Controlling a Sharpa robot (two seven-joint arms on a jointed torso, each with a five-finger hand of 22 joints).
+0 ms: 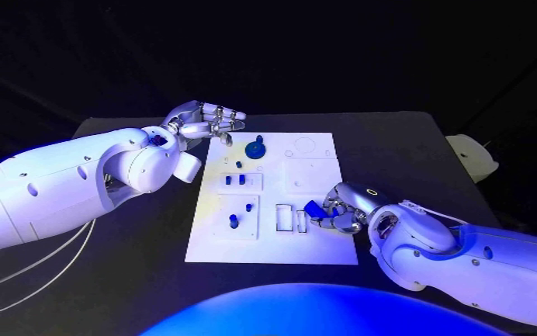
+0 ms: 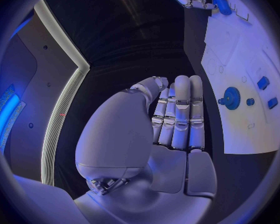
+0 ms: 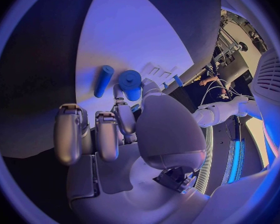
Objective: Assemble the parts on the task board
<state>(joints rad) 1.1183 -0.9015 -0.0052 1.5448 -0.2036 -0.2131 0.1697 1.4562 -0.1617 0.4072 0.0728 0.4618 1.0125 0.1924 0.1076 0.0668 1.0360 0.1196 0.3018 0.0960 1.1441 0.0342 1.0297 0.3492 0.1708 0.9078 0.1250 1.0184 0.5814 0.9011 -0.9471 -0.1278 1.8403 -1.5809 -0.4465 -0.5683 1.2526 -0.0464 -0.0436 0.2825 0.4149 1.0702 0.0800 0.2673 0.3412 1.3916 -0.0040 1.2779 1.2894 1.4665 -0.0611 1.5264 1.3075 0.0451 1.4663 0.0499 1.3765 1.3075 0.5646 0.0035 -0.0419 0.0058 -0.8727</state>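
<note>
At the board's right edge, the right hand pinches a blue part; off its far left corner the left hand hovers, fingers pressed together, holding nothing.

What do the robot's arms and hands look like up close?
Both arms are smooth, rounded white shells. The left arm has thin pale cables trailing beneath it. The left hand and right hand are silver metal, with segmented fingers and visible jointed links.
</note>
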